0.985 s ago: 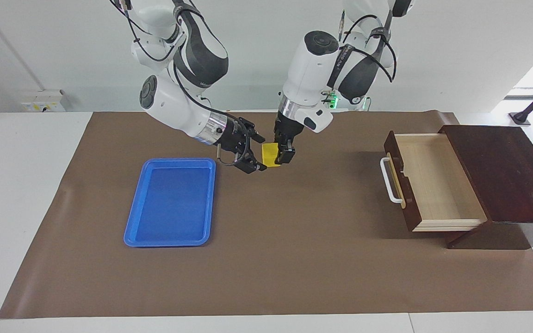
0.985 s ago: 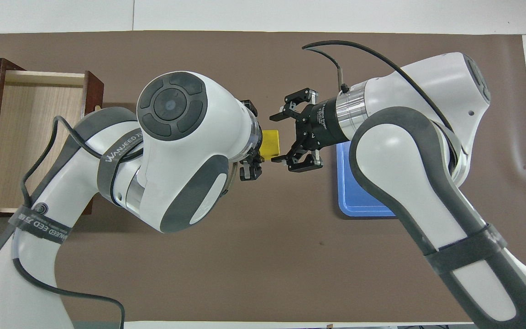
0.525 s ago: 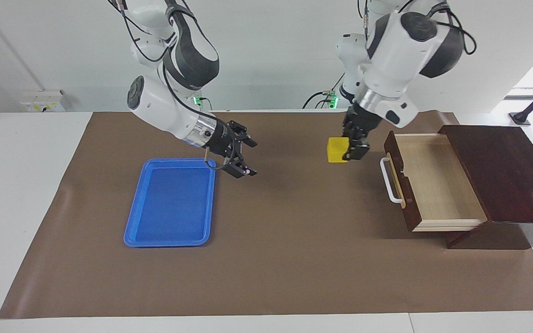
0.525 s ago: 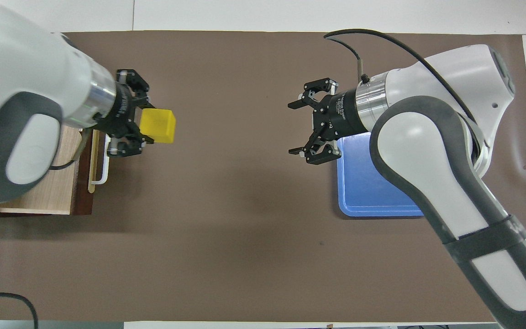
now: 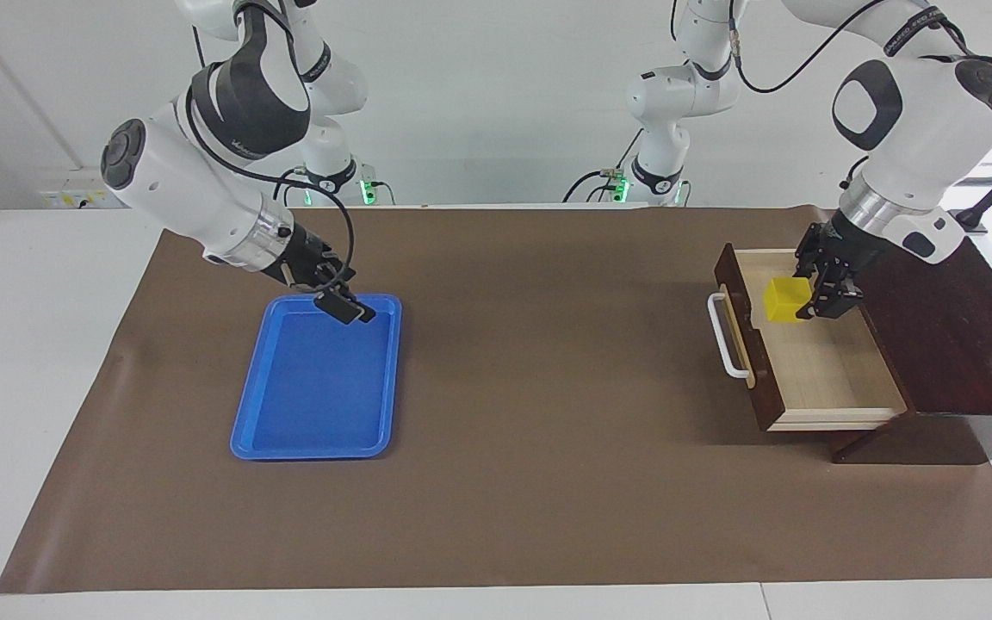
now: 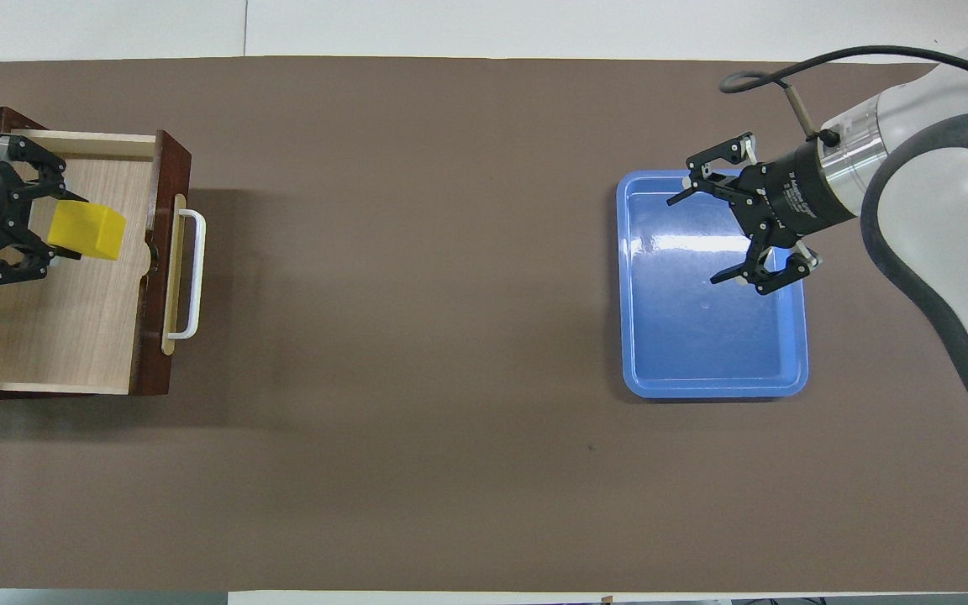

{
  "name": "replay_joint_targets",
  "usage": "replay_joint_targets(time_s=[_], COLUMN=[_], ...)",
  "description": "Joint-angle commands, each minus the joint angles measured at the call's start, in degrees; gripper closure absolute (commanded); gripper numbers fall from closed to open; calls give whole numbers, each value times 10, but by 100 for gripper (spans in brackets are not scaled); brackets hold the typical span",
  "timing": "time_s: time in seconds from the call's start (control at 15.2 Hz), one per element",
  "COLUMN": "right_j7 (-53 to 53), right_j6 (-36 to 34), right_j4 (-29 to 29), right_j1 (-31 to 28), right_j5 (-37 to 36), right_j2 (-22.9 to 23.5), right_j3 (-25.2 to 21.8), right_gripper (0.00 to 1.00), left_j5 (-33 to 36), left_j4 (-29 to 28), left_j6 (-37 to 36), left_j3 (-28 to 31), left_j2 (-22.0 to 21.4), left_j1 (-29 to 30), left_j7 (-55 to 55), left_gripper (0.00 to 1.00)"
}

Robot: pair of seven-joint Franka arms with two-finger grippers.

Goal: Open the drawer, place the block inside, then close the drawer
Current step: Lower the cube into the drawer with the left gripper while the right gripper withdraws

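The drawer point(image 5: 815, 370) stands pulled open out of its dark wooden box point(image 5: 944, 327), white bar handle point(image 5: 727, 336) facing the table's middle. My left gripper point(image 5: 813, 300) is shut on the yellow block point(image 5: 783, 299) and holds it over the drawer's pale interior, toward the end nearer to the robots. In the overhead view the left gripper point(image 6: 60, 225) grips the block point(image 6: 89, 232) over the open drawer point(image 6: 55, 328). My right gripper point(image 5: 346, 306) is open and empty over the blue tray's nearer end; it also shows in the overhead view point(image 6: 702, 239).
The flat blue tray point(image 5: 315, 452) lies empty on the brown mat toward the right arm's end, also seen in the overhead view point(image 6: 707, 388). The brown mat point(image 5: 548, 387) covers the table between tray and drawer.
My left gripper carried the block from the table's middle, past the drawer's front, to over the drawer's interior. My right gripper drew back from the handover spot to over the tray.
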Motion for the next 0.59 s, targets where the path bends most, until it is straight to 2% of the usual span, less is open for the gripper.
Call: replay_joint_targets(time_s=[0.0, 0.33, 0.53], right_j7=[-152, -410, -509], right_j6=[-36, -69, -94], right_j4=[1, 1, 0], right_j1=[-13, -30, -32], right_j5=[-78, -198, -244], right_j2=[-25, -72, -101], right_j3=[6, 7, 10], right_gripper=[0, 0, 0], left_j5=[8, 8, 8], left_j4=[-72, -99, -126], left_j6=[53, 71, 89], left_j3=[-8, -9, -10], left_j2=[-36, -28, -30], left_j1=[47, 63, 49], left_j7=[43, 46, 15], left_gripper=[100, 100, 100])
